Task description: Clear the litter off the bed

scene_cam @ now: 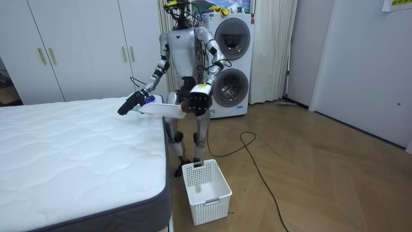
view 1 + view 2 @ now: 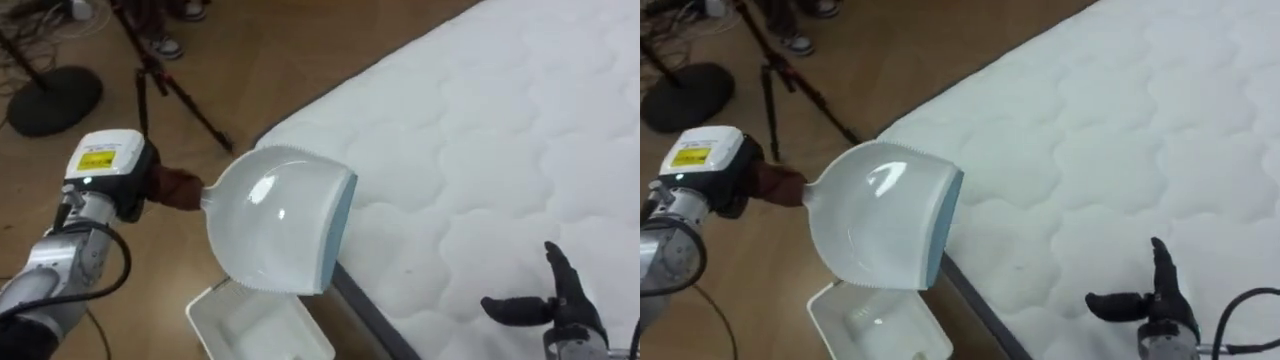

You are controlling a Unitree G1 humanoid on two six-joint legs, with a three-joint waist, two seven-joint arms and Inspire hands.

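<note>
We are seeing bright, even indoor light falling from above. Glare is glinting on the white dustpan (image 2: 285, 240), and the mattress (image 2: 500, 140) is showing only soft shadows in its quilting.

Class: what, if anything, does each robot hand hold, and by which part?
The left hand grips the white dustpan by its brown handle; the right hand, open over the mattress, holds nothing.

Basket (image 2: 240, 320) partly beyond bottom edge
</note>
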